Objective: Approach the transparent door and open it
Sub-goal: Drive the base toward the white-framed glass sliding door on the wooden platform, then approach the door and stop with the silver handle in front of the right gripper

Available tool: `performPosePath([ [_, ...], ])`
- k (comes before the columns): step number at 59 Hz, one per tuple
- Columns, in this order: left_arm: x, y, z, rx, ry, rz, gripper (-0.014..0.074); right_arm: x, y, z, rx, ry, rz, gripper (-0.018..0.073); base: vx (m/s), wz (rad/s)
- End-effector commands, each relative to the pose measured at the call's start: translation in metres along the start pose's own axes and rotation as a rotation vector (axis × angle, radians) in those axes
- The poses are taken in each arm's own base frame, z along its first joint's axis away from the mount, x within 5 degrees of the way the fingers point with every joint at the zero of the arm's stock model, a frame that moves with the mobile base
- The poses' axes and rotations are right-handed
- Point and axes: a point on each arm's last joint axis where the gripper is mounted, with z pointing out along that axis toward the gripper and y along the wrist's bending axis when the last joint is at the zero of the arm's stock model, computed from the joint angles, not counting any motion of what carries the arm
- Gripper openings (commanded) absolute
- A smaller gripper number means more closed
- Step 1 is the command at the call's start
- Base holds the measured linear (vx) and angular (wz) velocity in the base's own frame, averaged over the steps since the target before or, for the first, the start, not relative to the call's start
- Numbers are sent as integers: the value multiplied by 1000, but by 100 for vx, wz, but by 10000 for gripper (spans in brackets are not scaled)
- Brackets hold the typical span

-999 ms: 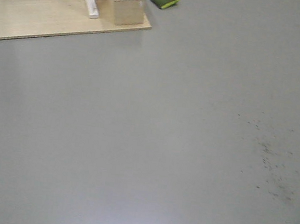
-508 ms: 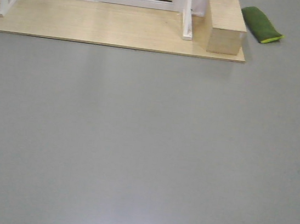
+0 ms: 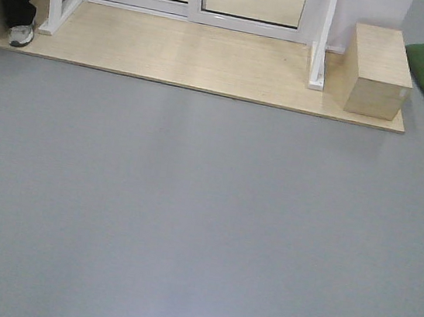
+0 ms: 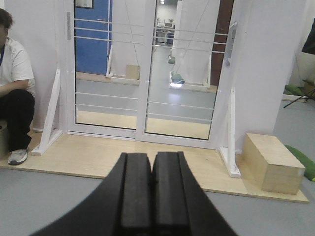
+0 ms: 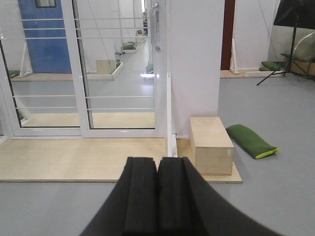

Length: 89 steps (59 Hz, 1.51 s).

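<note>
Front view: only the foot of the transparent door [image 3: 252,3] shows, at the top edge, standing on a pale wooden platform [image 3: 210,57] well apart from the robot across bare grey floor [image 3: 187,226]. A wooden box [image 3: 376,71] sits at the platform's right end.

Left wrist view: the left gripper [image 4: 152,160] has its fingers [image 4: 135,196] pressed together on nothing. Beyond, the door's curved handle [image 4: 230,44] runs up its right stile.

Right wrist view: the right gripper [image 5: 158,162] is likewise closed and empty. The handle [image 5: 155,22] is high up. The framed glass looks stiff and weighty, its pane slick and breakable, so the handle is likely the place to grip, pulling sideways along the track
</note>
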Motion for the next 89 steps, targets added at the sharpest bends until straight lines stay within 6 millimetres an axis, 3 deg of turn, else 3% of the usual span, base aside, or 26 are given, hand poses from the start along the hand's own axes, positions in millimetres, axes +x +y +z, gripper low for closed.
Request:
performPosePath([
  [1, -3, 0, -1, 13, -80, -12, 3, -7, 0, -1, 0, -92, -5, -9, 44, 17],
  [42, -3, 0, -1, 13, -80, -12, 3, -7, 0, -1, 0, -92, -5, -9, 47, 11],
  [89, -3, 0, -1, 13, -80, -12, 3, -7, 0, -1, 0, -92, -5, -9, 49, -12],
])
